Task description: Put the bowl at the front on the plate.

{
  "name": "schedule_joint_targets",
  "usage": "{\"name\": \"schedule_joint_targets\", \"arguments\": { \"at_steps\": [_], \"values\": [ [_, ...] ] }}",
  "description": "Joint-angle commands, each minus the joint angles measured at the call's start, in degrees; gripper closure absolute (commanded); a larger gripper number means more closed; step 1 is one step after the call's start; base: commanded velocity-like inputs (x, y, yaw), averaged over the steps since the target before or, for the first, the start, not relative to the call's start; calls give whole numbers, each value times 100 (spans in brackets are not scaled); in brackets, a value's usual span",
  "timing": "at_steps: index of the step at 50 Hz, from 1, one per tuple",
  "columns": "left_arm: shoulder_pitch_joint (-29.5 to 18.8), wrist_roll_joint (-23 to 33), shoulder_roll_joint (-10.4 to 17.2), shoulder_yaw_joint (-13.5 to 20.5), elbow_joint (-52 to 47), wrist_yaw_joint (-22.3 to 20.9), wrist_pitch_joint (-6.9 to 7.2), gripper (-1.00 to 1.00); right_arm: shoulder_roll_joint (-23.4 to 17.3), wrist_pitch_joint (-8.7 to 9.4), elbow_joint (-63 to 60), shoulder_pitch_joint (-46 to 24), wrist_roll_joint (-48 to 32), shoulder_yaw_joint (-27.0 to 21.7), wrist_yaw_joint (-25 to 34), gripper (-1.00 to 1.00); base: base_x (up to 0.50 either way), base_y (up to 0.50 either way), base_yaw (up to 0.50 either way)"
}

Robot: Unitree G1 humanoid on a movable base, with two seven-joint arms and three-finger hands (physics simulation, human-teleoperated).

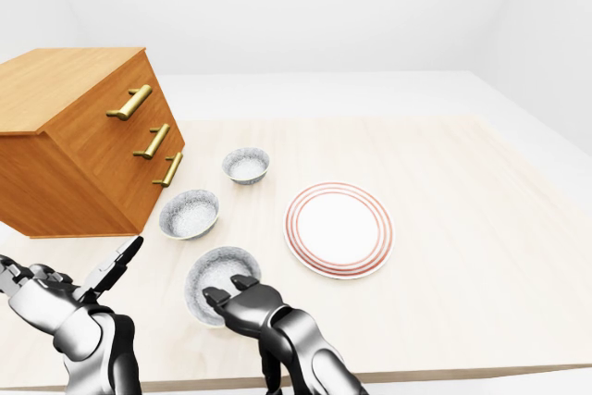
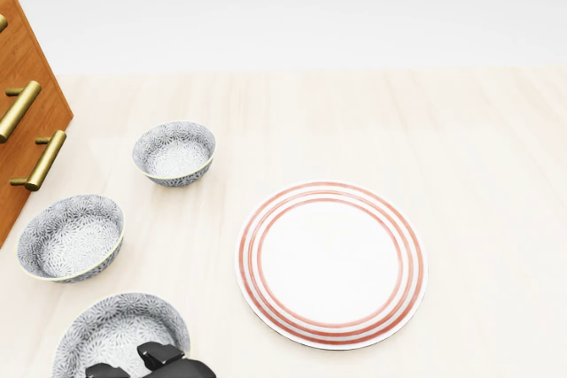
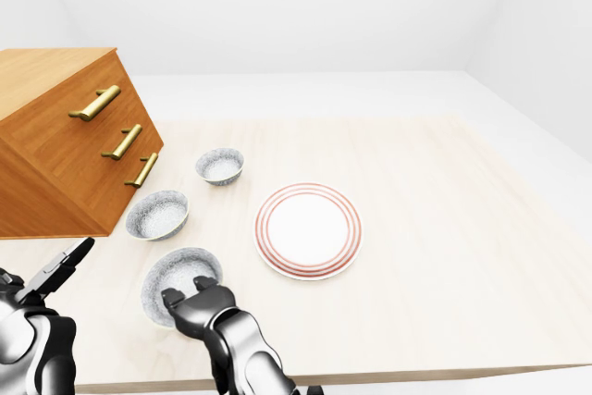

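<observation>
Pale wooden tabletop (image 1: 481, 256), white room. The nearest bowl (image 2: 106, 335) is sitting just left of the plate (image 2: 330, 263), right hand (image 1: 242, 301) hooking fingers over its rim, not clamped. Looks like stiff, slick ceramic, so I'd pinch the rim.

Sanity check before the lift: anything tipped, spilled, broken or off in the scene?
Nothing stands out. Three grey patterned bowls sit upright and empty: nearest, middle, far. The red-ringed white plate lies flat and bare. The wooden drawer cabinet has its drawers shut. The right hand is at the nearest bowl's rim.
</observation>
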Motion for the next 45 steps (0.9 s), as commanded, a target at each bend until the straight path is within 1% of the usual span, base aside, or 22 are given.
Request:
{"name": "schedule_joint_targets", "arguments": {
  "at_steps": [1,5,9,12,13,14,17,23,31,37,39,40,45],
  "values": [
    [-2,-6,3,-5,19,0,0,-100,15,0,403,-48,95,-150,-14,-100,0,0,0],
    [9,-9,-1,1,-9,0,0,-100,15,0,417,-29,83,-190,23,-100,0,0,0],
    [8,-12,1,0,-2,0,0,-100,16,0,438,-33,-125,-147,276,-100,0,0,0],
    [5,-5,-3,4,-6,0,0,-100,21,0,407,-9,-121,-159,313,-100,0,0,0],
    [3,-3,-3,3,8,0,0,-100,22,0,393,-12,-107,-171,302,-52,0,0,0],
    [5,-3,-2,2,11,0,0,-100,17,0,333,-4,-103,-164,305,100,0,0,0],
    [11,-2,-4,2,-11,0,0,-100,18,0,167,12,-211,-68,457,100,0,0,0],
    [14,1,-5,5,-34,0,0,-100,23,0,98,-93,-356,-122,428,100,0,0,0],
    [-2,18,-8,12,-43,0,0,-100,95,0,-178,-237,-878,-200,457,100,0,0,0],
    [-2,4,0,0,-17,0,0,-100,248,0,23,-575,-811,-575,378,100,0,0,0],
    [10,-12,-1,10,-52,0,0,-100,304,0,78,-680,-665,-727,71,100,0,0,0],
    [12,-10,-6,8,-46,0,0,-100,308,0,107,-761,-663,-789,97,100,0,0,0],
    [20,-18,-15,14,-41,0,0,-100,329,0,-78,-962,-345,-1111,-304,100,0,0,0]
  ]
}}
